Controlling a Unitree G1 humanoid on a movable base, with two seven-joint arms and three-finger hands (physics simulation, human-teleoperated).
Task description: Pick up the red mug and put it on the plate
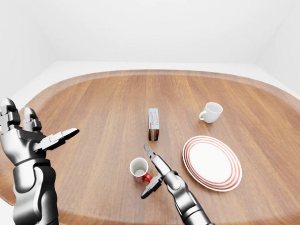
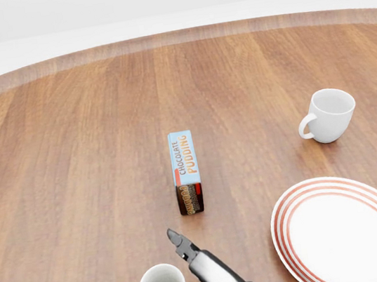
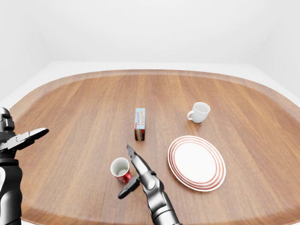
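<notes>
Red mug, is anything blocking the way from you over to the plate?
Nothing visible does. The small red mug with a white inside stands left of the white plate with red rings in the left-eye view, with bare wooden table between them. Only the open right hand, beside the mug's handle, is there.

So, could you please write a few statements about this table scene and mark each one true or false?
1. The red mug stands on the plate. False: it stands on the table, to the plate's left in the left-eye view.
2. The plate is bare. True.
3. The right hand has open fingers beside the red mug. True.
4. The pudding box lies flat. False: it stands on edge.
5. The left hand holds the white cup. False: it is open and empty.
</notes>
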